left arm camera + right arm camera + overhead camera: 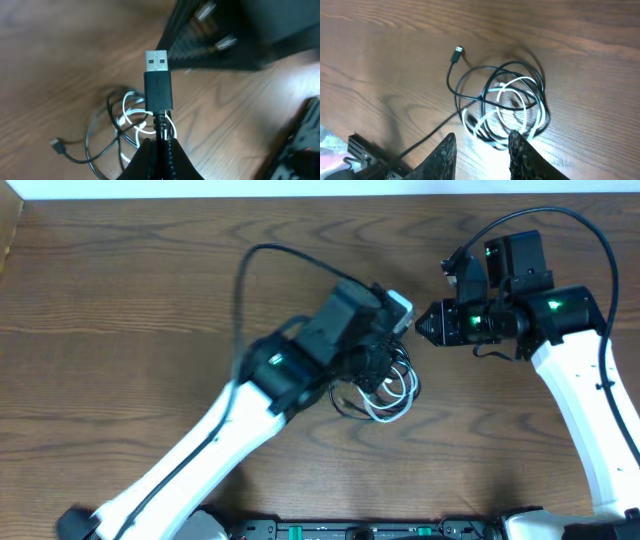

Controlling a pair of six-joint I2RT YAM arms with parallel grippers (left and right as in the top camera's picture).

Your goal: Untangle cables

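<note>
Two coils sit tangled on the table (120,330), white cable (131,112) threaded through black cable (158,92). Over them the left gripper (159,142) is clenched on the black cable just behind its USB plug. Further back, at one o'clock from the heap, the right gripper (481,136) has its fingers apart, grasping nothing

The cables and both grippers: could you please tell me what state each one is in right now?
left gripper, shut on the black cable just below its plug.
right gripper, open, empty, above the tangle.
black cable, plug end lifted, rest tangled on the table.
white cable, lying in loops, tangled with the black cable, unheld.
</note>
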